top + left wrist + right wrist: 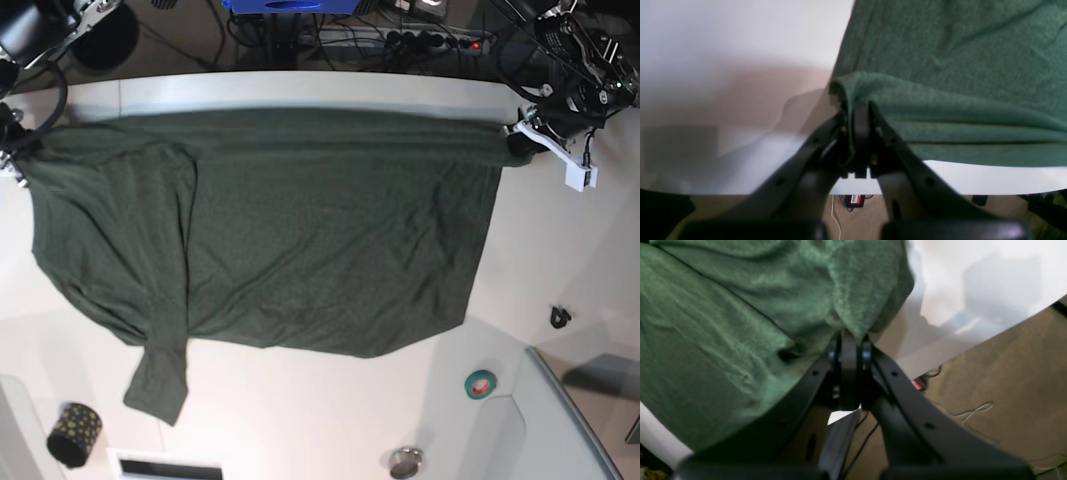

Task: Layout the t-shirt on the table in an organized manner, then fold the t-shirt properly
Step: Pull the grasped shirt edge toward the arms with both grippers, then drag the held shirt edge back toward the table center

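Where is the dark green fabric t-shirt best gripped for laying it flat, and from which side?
Grip the dark green fabric t-shirt at the two corners of its far edge, from the outer sides, as the left gripper and right gripper do: pulling apart holds that edge straight.

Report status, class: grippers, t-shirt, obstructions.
Left gripper shut on t-shirt corner. Right gripper shut on opposite corner. Shirt stretched along table far edge, one sleeve dangling. Nothing in the way.
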